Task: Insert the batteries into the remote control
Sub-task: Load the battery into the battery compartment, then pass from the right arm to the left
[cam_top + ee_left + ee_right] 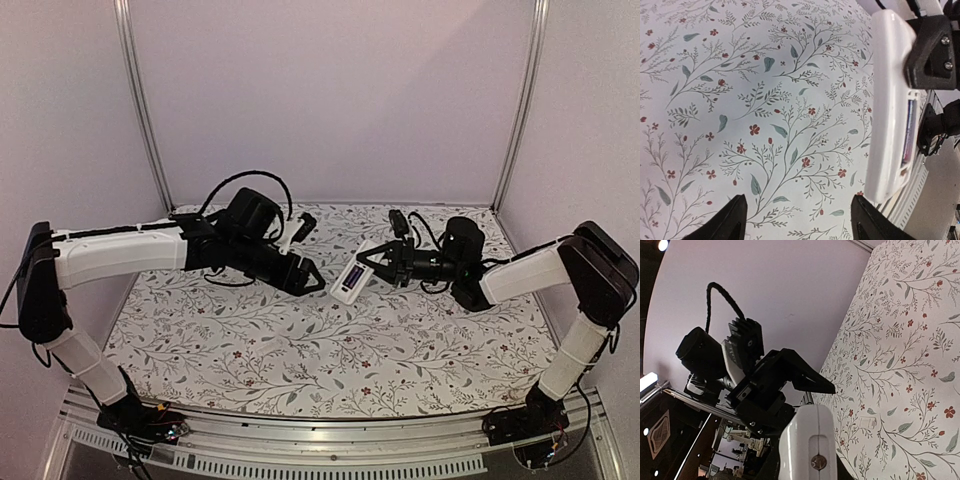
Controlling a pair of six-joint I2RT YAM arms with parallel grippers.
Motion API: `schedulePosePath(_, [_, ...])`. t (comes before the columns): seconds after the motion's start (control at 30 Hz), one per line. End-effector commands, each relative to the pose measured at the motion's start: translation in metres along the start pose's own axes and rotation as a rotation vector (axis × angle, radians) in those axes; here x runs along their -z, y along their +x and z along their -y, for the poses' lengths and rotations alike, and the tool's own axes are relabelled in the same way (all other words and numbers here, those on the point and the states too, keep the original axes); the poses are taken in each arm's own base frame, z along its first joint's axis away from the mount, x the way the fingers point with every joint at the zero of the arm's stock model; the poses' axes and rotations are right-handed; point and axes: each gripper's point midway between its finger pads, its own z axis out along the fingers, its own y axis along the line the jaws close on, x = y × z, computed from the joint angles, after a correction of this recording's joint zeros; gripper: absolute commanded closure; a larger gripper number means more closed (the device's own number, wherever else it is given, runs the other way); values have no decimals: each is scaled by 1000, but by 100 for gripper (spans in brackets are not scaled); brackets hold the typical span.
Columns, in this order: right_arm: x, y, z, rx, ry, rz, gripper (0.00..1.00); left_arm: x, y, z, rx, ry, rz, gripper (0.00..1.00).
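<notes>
From above, my left arm point(120, 250) lies low and nearly level over the counter point(300, 350), forearm running toward the middle. My left hand point(312, 274) ends just short of the remote point(350, 280), jaws spread and pointing at it, with nothing between them. My right arm point(530, 270) rises from its base, bends at the elbow and comes in from the opposite side. My right hand point(378, 258) is clamped on the remote's far end and holds it slanted, open battery compartment upward. Behind my left wrist a small white bracket holds the wrist camera on the arm.

From my left wrist, my fingers point(735, 222) stand wide apart at the lower edge, empty, with only the flowered counter beyond them. The remote hangs ahead and off to one side of the fingertips, clear of them. I see it edge-on, the open battery compartment along its outer face. A black finger of my right hand grips its far end.

From my right wrist, the remote's white end fills the lower middle, directly ahead of my right hand, whose own fingers hardly show. Just past it my left hand faces me, open, its black fingers pointing toward the counter. I cannot tell whether it touches the remote.
</notes>
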Motion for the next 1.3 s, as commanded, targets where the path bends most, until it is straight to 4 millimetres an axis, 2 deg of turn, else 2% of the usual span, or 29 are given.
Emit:
schedulePosePath(0.0, [16, -7, 0, 80, 82, 8, 100, 15, -5, -33, 2, -93, 13, 27])
schedulePosePath(0.07, [23, -9, 4, 104, 129, 8, 100, 18, -6, -43, 12, -106, 20, 25])
schedulePosePath(0.13, [28, -8, 5, 122, 167, 3, 100, 21, 2, -54, 24, -133, -10, 25])
schedulePosePath(0.4, [33, 4, 19, 126, 231, -44, 100, 28, 66, -72, 37, -208, -182, 32])
schedulePosePath(0.5, [32, 9, 29, 114, 255, -62, 100, 29, 78, -75, 44, -239, -222, 34])
schedulePosePath(0.67, [13, 23, 37, 119, 274, -97, 97, 21, 60, -40, -9, -141, -118, 28])
schedulePosePath(0.83, [-7, 30, 53, 123, 322, -100, 95, 4, 46, -20, -2, -92, -48, 24])
schedulePosePath(0.93, [-16, 32, 57, 118, 333, -91, 94, -6, 39, 0, -19, -56, 5, 21])
schedulePosePath(1.07, [-23, 33, 63, 99, 352, -71, 93, -25, 35, 13, -2, -56, 19, 20])
schedulePosePath(1.27, [-31, 38, 61, 70, 328, -61, 92, -55, 32, 29, 7, -75, 24, 19])
